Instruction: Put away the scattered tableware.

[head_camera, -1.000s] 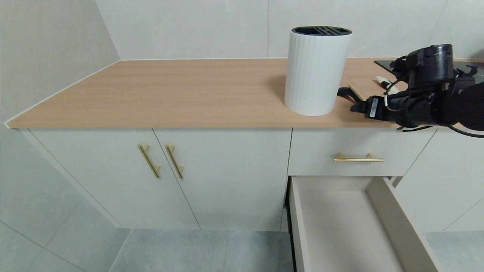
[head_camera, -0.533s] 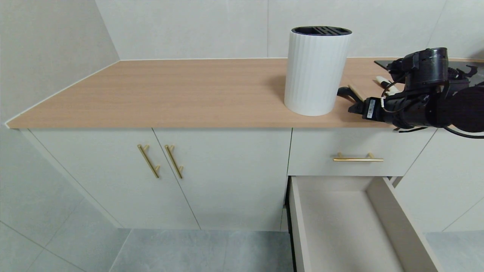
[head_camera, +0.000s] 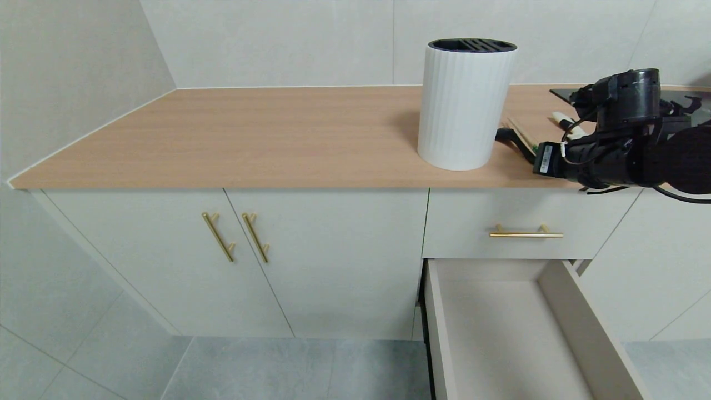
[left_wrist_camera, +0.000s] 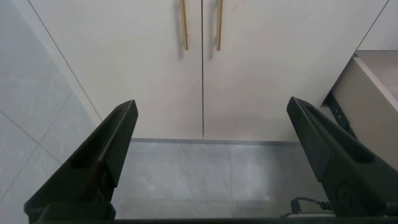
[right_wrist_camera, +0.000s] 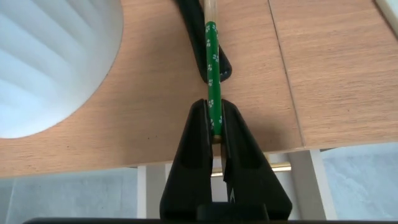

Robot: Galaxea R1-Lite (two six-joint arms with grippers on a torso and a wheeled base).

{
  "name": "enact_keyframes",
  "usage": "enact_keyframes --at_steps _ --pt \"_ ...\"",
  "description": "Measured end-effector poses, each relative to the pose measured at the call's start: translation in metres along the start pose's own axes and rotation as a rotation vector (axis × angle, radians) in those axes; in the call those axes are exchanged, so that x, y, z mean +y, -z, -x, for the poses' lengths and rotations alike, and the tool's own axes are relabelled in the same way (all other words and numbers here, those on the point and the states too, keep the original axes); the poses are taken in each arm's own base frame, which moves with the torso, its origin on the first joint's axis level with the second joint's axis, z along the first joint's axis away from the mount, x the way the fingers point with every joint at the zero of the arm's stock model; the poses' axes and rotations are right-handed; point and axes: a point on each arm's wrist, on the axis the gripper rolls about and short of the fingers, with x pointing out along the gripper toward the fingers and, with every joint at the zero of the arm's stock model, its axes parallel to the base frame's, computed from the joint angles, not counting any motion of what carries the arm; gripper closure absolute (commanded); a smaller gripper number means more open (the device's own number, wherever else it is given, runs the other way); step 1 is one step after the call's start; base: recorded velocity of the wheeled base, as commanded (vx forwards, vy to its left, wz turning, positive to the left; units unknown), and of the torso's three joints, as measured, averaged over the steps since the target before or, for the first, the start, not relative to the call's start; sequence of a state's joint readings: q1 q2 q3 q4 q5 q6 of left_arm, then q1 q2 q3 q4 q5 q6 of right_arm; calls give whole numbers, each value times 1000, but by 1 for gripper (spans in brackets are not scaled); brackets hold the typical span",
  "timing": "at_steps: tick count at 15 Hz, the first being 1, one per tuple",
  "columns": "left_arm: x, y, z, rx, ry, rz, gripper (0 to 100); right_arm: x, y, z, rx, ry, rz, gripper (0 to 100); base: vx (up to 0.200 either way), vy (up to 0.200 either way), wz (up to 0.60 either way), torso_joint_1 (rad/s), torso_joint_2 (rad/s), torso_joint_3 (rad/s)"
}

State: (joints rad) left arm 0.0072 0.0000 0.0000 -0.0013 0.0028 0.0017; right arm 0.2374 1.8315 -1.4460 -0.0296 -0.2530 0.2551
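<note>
White ribbed holder: upright on wooden counter.
Right arm: level, along the counter edge just right of holder.
Left gripper: jaws wide apart, empty, low down to the left of holder.
Right gripper: clamped on green-patterned chopstick, which points past holder's base.
Change: gripper tip has drawn slightly back from holder and more of the chopstick shows.

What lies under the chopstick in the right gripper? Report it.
Under the chopstick, clamped in the right gripper, a black utensil lies on the counter. Its far end runs out of sight, so its kind is unclear.
</note>
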Motion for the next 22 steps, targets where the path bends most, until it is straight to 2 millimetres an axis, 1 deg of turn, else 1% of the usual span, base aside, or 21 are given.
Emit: enact_keyframes --at_steps 6,9,12,14,17,18,20,22 --pt "0 0 0 0 0 0 0 -2 -7 14 -26 -5 -7 100 0 0 0 0 0 0" --pt "0 0 0 0 0 0 0 -7 -11 32 -45 -13 -18 100 0 0 0 0 0 0" --pt "0 0 0 0 0 0 0 -16 -12 69 -62 -38 -22 100 0 0 0 0 0 0" --pt "0 0 0 0 0 0 0 -25 -8 103 -45 -93 -18 100 0 0 0 0 0 0" --pt "0 0 0 0 0 0 0 -41 2 149 2 -148 -13 100 0 0 0 0 0 0" --pt "0 0 0 0 0 0 0 -46 8 164 42 -170 -5 100 0 0 0 0 0 0" --pt "0 0 0 0 0 0 0 -52 22 191 150 -274 22 100 0 0 0 0 0 0" --pt "0 0 0 0 0 0 0 -56 28 210 223 -337 58 100 0 0 0 0 0 0"
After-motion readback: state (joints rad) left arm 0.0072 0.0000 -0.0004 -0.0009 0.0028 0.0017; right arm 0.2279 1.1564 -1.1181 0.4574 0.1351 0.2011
